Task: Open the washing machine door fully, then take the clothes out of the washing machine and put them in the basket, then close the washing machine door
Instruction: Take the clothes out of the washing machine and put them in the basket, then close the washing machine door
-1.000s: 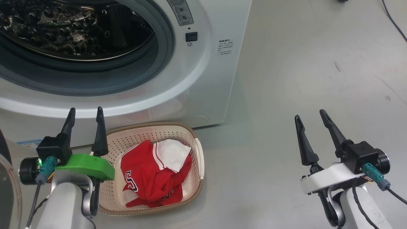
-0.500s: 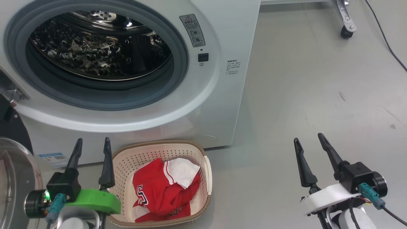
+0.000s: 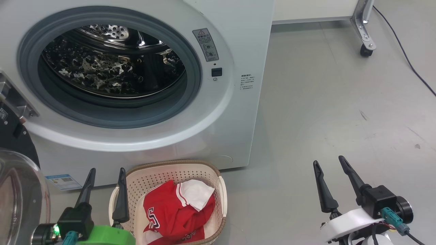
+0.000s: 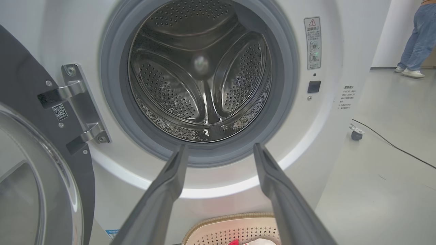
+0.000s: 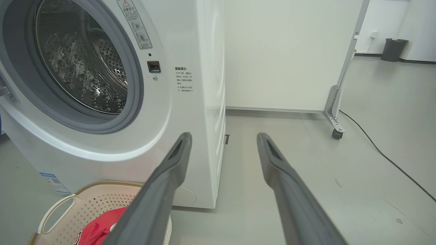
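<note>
The white washing machine (image 3: 238,41) (image 4: 327,143) (image 5: 190,51) stands with its steel drum (image 3: 112,68) (image 4: 201,75) showing no clothes inside. Its door (image 3: 20,194) (image 4: 30,163) hangs swung out at the left on its hinge. In front of the machine the cream basket (image 3: 160,173) (image 5: 85,204) holds the red and white clothes (image 3: 173,211) (image 5: 98,228). My left gripper (image 3: 105,172) (image 4: 219,146) is open just left of the basket, holding nothing. My right gripper (image 3: 328,161) (image 5: 224,136) is open over the bare floor on the right.
A grey floor spreads to the right of the machine. A white panel on a castor foot (image 3: 365,51) (image 5: 337,132) stands behind, with a black cable (image 3: 405,58) trailing from it. A person's legs (image 4: 417,37) show far back. A grey bin (image 5: 393,49) stands in the distance.
The head camera has tilted up, so the machine, basket and both grippers sit lower in view and more of the drum shows. Both grippers stay open.
</note>
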Motion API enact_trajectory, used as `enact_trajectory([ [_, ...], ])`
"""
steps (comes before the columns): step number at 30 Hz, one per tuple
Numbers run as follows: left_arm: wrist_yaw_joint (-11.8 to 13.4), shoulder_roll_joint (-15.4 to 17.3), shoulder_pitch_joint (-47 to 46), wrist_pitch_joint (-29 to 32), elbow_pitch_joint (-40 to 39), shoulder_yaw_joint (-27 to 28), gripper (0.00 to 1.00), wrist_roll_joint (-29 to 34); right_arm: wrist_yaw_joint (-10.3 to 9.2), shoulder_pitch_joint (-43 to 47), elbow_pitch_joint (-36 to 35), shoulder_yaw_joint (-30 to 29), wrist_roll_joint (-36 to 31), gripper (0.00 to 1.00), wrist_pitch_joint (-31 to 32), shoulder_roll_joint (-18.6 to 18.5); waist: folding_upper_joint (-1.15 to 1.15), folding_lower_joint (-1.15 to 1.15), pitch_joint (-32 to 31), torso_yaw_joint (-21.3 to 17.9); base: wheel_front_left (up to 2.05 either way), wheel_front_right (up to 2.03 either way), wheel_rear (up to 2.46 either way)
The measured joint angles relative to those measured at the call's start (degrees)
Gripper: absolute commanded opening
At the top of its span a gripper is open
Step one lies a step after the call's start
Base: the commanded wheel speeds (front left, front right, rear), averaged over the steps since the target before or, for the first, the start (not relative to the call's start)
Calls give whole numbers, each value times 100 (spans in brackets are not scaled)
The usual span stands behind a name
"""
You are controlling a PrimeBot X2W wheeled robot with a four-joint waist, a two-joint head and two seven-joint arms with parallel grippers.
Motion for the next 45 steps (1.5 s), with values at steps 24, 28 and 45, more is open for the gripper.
enact_trajectory([
  [24,177,8,426,341,-708,-19,100,242,-51,77,-201,20,0,100,56,-9,0,0,-34,-1,0,0,0],
  [28,197,10,499,408,-817,-33,100,285,-52,93,-230,20,0,100,58,-23,0,0,-29,8,-3,3,0],
  [45,218,13,604,514,-1117,-40,100,324,-58,93,-324,16,0,100,108,-64,0,0,-16,71,-46,46,0],
])
